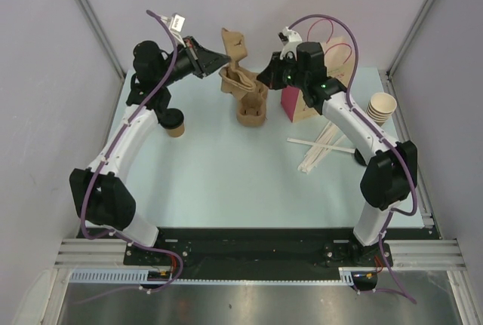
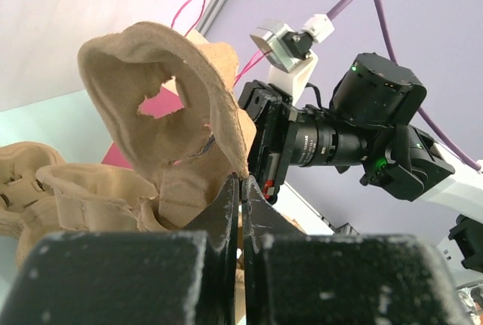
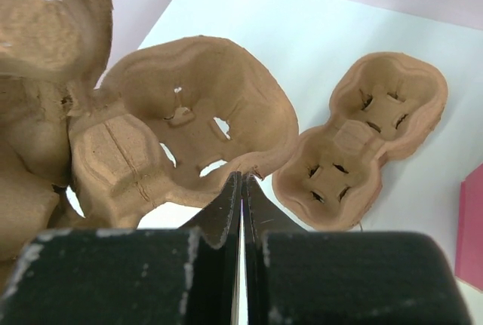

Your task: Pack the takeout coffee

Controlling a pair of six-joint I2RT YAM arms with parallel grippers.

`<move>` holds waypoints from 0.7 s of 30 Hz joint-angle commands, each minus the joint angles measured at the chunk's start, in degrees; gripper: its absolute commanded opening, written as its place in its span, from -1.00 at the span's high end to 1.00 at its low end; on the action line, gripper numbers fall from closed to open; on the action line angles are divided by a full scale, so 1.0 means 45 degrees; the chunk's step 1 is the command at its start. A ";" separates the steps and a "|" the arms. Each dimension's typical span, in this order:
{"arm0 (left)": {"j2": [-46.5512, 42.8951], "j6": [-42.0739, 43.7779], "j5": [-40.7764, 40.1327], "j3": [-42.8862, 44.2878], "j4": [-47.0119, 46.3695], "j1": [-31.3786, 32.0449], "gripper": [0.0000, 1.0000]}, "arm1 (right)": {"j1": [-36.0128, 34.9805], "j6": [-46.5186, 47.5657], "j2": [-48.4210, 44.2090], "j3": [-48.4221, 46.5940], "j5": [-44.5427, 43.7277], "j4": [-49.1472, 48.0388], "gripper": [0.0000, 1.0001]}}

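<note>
Left gripper is clamped shut on the thin edge of an upright brown moulded-pulp cup carrier. Right gripper is pinched shut on the rim of a tilted brown pulp carrier just below it, both over the far middle of the pale table. Can't tell if the two are nested or one joined piece. The takeout coffee, a small brown paper cup w/ round black lid, stands near the table's left edge, just beside the left arm and well apart from the pink paper bag toward the far right corner; not packed yet. Risks: both pinches sit on thin pulp, so pulling apart could tear a rim or let one slip. A left-arm swing could also tip the coffee, since it's so close. Only the top view shows the coffee; neither wrist cam does. Left wrist view shows the ragged opening in its carrier's wall. Right wrist view shows a spare two-well pulp carrier lying flat on the table, wells up.
</note>
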State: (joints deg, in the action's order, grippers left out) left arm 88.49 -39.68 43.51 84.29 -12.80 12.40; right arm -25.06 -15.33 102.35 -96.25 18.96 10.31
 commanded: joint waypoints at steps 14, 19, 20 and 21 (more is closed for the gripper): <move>0.0452 -0.0790 0.0313 -0.1504 -0.3384 -0.0120 1.00 | 0.2325 -0.3584 -0.0731 -0.0293 0.2697 -0.0259 -0.72; 0.1234 -0.0890 0.0098 -0.1720 -0.4187 0.0056 1.00 | 0.2463 -0.3819 -0.1102 0.0118 0.3148 0.0229 -0.77; 0.1350 -0.0889 0.0059 -0.1758 -0.4342 0.0075 1.00 | 0.2444 -0.3897 -0.1238 0.0351 0.3227 0.0249 -0.77; 0.1448 -0.0947 0.0039 -0.1817 -0.4479 0.0153 1.00 | 0.2386 -0.3994 -0.1297 0.0469 0.3267 0.0268 -0.77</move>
State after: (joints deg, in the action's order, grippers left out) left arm 94.06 -43.11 44.07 76.49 -26.28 12.23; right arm -13.34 -30.63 101.19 -95.83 30.11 10.87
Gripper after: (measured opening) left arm 0.005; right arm 0.883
